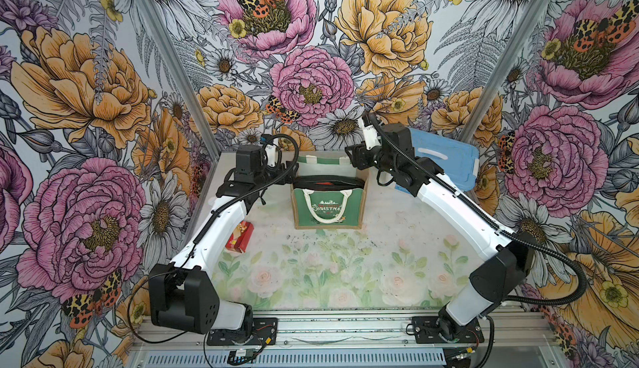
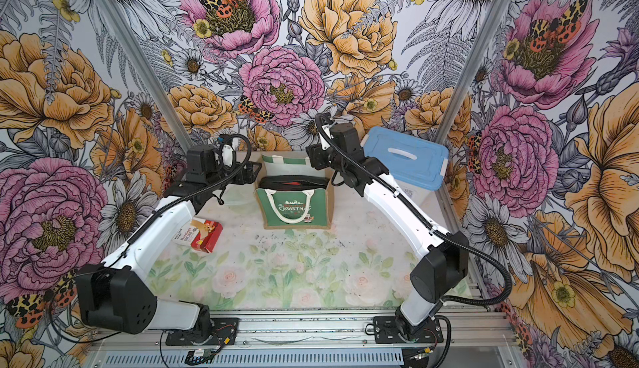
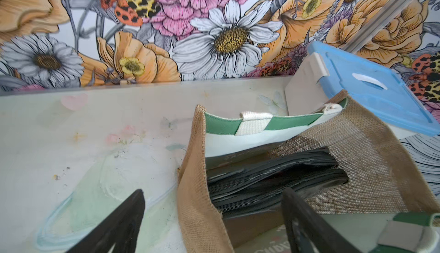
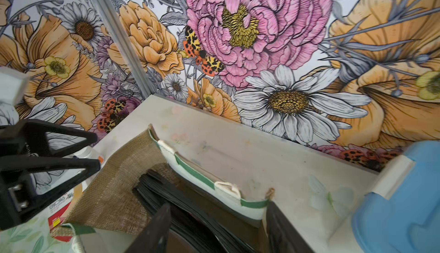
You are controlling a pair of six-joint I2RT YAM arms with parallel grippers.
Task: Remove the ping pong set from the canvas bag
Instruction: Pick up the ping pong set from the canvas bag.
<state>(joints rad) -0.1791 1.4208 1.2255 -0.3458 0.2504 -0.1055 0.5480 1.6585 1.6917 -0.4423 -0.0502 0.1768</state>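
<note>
The canvas bag (image 1: pixel 328 210) (image 2: pixel 294 212) stands upright at the back middle of the table, its mouth open. Inside it lies the ping pong set (image 1: pixel 326 182) (image 3: pixel 273 180) (image 4: pixel 152 190), a black zippered case. My left gripper (image 1: pixel 283 171) (image 3: pixel 214 218) is open and straddles the bag's left burlap side, one finger over the table and one over the bag's mouth. My right gripper (image 1: pixel 352 157) (image 4: pixel 219 228) is open at the bag's right end. One of its fingers is above the case and the other is beside the bag's back corner.
A white plastic box with a blue lid (image 1: pixel 446 162) (image 2: pixel 408 160) stands at the back right, close behind the right arm. A small red carton (image 1: pixel 239 238) (image 2: pixel 204 234) lies on the table under the left arm. Floral walls enclose the table on three sides.
</note>
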